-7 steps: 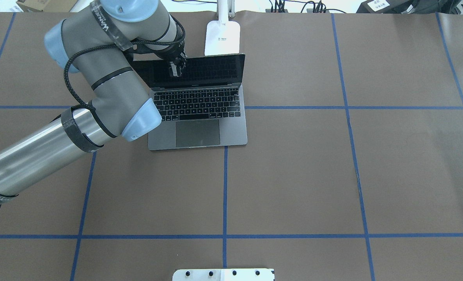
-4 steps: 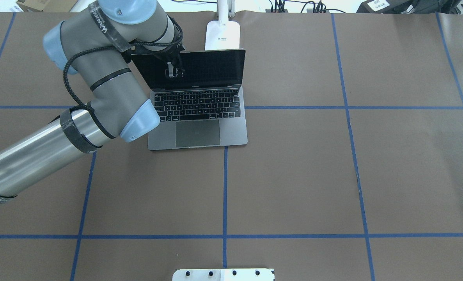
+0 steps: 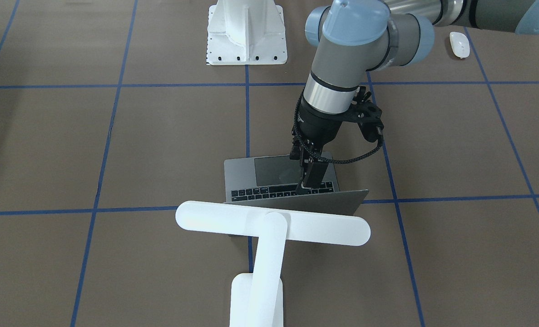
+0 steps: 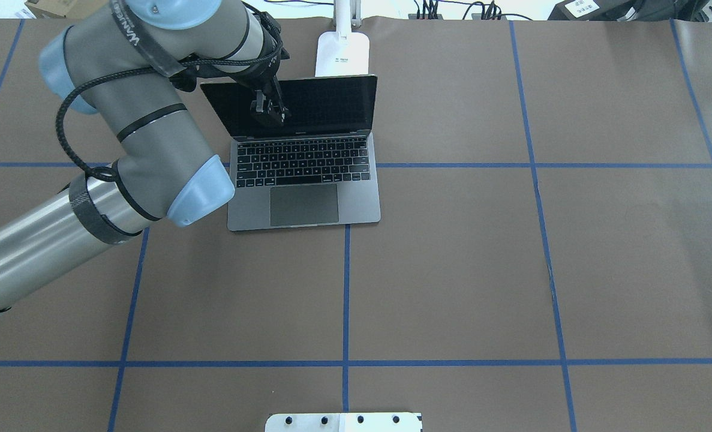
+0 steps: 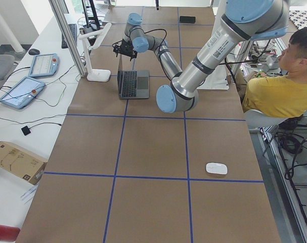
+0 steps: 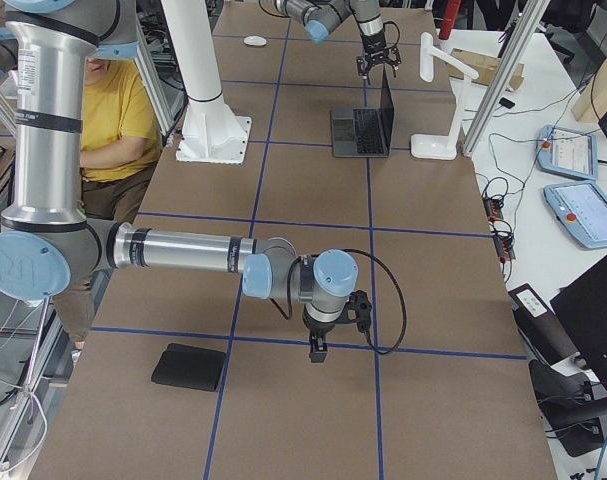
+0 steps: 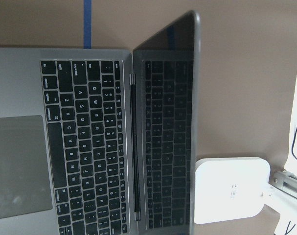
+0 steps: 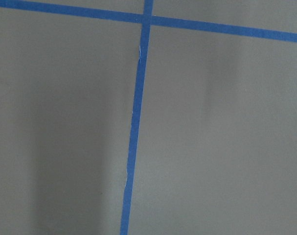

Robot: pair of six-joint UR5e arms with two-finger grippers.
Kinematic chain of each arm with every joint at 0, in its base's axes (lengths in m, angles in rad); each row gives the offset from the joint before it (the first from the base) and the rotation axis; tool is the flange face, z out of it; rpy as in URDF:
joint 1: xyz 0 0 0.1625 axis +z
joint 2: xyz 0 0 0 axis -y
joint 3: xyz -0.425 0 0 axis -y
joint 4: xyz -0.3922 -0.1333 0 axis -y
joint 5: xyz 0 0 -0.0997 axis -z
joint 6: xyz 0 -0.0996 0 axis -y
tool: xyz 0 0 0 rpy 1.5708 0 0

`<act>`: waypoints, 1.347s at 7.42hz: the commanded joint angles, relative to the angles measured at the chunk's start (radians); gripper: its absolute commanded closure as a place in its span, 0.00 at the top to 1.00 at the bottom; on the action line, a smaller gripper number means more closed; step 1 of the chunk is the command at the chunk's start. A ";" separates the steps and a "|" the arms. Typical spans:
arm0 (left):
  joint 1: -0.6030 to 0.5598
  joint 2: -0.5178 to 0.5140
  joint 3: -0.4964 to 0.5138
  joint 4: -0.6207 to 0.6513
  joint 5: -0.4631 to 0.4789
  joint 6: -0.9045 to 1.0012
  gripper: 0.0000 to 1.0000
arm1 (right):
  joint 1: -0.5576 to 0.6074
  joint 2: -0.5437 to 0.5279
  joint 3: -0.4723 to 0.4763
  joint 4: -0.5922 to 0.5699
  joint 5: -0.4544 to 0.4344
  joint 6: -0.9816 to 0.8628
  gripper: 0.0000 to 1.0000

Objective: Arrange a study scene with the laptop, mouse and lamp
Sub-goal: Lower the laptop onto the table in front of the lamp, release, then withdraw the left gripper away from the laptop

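Note:
The laptop (image 4: 305,180) stands open at the far middle of the table, its dark screen (image 4: 308,105) upright and tilted back; it also shows in the front view (image 3: 292,181) and the left wrist view (image 7: 89,142). My left gripper (image 4: 269,112) hangs just in front of the screen, above the keyboard's far rows, fingers wide open and holding nothing; it shows in the front view too (image 3: 309,179). The lamp (image 3: 274,222) stands right behind the lid, its base (image 4: 342,54) on the table. The mouse (image 3: 459,44) lies far off on my left near edge. My right gripper (image 6: 318,350) hovers over bare table; I cannot tell its state.
A white ribbed pedestal (image 3: 246,32) is bolted at the table's near middle edge. A flat black pad (image 6: 190,367) lies at the table's right end. An operator in a yellow shirt (image 5: 279,91) sits beside the robot's side of the table.
The laptop lid has swung further back and now stands still. My left gripper has come slightly up and away from the lid's top, and the arm's elbow has shifted left.

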 commanded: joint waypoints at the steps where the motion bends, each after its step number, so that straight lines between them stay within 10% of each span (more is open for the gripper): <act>1: -0.003 0.198 -0.256 0.003 -0.037 0.224 1.00 | 0.000 0.000 0.000 0.000 -0.001 -0.002 1.00; 6: -0.128 0.616 -0.512 0.010 -0.248 1.045 1.00 | 0.000 0.000 0.012 0.002 -0.004 -0.006 1.00; 10: -0.513 0.938 -0.447 0.009 -0.368 1.972 1.00 | 0.000 -0.002 0.086 0.002 0.042 0.001 1.00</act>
